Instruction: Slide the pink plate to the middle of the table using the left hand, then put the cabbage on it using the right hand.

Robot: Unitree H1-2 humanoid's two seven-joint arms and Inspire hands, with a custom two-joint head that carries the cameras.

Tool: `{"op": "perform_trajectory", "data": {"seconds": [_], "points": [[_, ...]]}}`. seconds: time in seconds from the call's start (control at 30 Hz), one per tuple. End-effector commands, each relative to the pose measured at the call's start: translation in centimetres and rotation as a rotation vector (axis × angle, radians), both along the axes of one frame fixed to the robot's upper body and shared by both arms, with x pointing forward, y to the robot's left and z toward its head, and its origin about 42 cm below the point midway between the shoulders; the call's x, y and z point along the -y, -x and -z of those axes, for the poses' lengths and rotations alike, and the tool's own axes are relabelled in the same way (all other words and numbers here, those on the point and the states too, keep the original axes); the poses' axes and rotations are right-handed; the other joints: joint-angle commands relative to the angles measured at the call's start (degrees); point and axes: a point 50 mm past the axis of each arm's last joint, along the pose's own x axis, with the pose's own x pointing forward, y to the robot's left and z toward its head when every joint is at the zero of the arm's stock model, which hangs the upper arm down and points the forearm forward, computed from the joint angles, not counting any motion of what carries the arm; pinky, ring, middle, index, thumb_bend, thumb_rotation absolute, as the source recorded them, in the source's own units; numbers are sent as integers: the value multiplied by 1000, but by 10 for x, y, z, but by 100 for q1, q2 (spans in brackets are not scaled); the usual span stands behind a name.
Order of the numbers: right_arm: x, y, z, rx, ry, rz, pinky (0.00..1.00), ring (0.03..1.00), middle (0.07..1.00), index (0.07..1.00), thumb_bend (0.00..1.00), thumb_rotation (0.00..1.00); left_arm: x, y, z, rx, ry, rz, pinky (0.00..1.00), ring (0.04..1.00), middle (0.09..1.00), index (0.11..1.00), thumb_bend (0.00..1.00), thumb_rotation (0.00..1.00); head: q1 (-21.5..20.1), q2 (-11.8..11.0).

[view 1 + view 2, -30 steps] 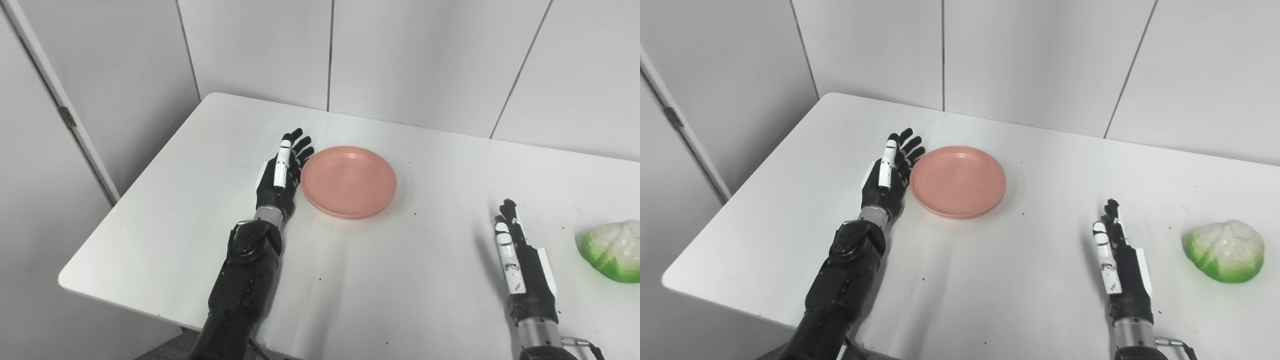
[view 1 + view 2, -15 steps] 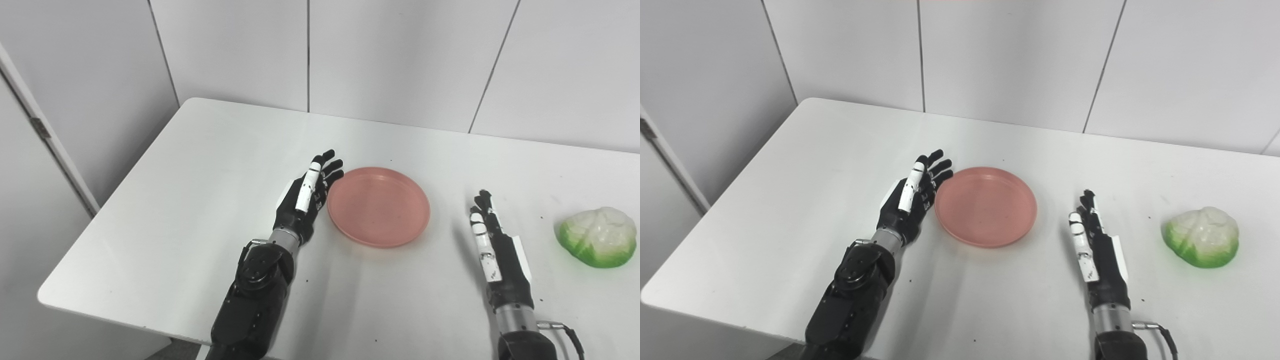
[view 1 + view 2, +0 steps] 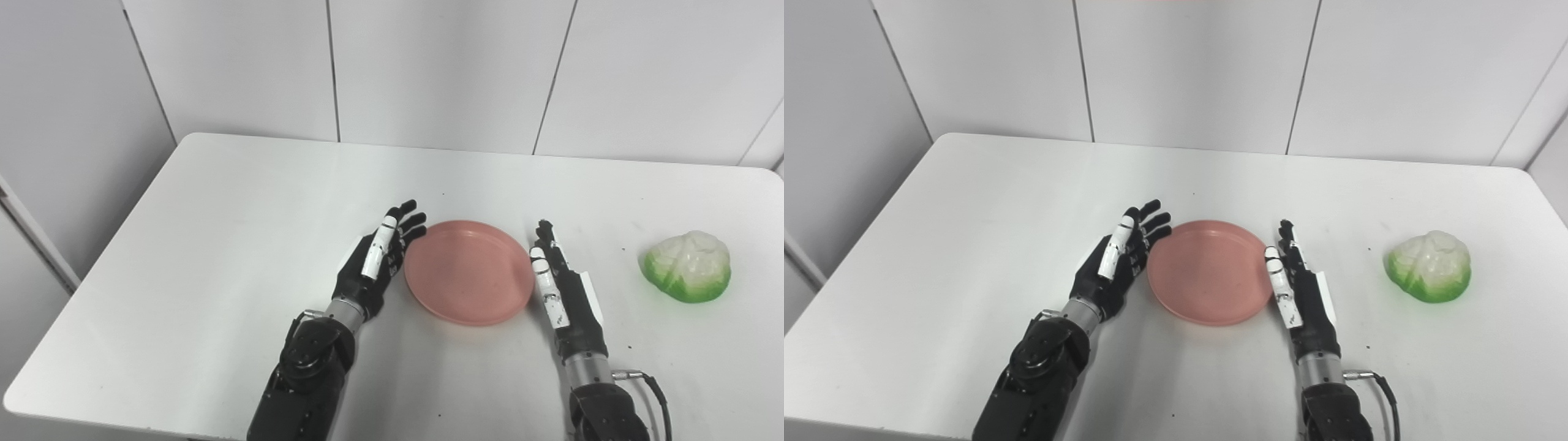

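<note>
Left hand (image 3: 375, 263) — beside pink plate (image 3: 468, 272)

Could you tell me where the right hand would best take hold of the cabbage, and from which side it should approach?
Probably from above, closing across the domed white top of the cabbage, with fingers and thumb reaching down to the wider green base. It sits flat on the table, apart from the pink plate, with bare surface all round. The right hand is open beside the plate, so it would come from the cabbage's left.
</note>
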Motion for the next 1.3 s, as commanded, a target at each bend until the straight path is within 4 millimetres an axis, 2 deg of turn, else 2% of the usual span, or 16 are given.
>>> {"op": "perform_trajectory", "data": {"seconds": [0.0, 0.77, 1.0, 1.17, 1.27], "points": [[-8, -2, -4, 30, -12, -3, 967, 974, 972, 965, 283, 1000, 6, -6, -19, 60, 11, 29, 963, 908, 900, 900, 457, 1000, -57, -2], [-14, -10, -2, 43, -4, 13, 953, 979, 973, 969, 375, 1000, -12, -5, -21, 81, 8, 32, 967, 900, 898, 901, 479, 1000, -689, -23], [-10, -14, -10, 61, 50, 41, 937, 972, 973, 979, 355, 1000, -16, -5, -24, 102, 5, 28, 957, 901, 901, 901, 467, 1000, -954, -54], [-5, -18, -19, 55, 75, 59, 961, 981, 991, 997, 372, 1000, -21, -4, -23, 113, 2, 33, 954, 905, 907, 914, 470, 1000, -1175, -94], [-2, -23, -23, 70, 80, 68, 974, 991, 1000, 1000, 344, 1000, -25, -6, -21, 113, 0, 31, 951, 905, 906, 915, 471, 1000, -1291, -122]]}}
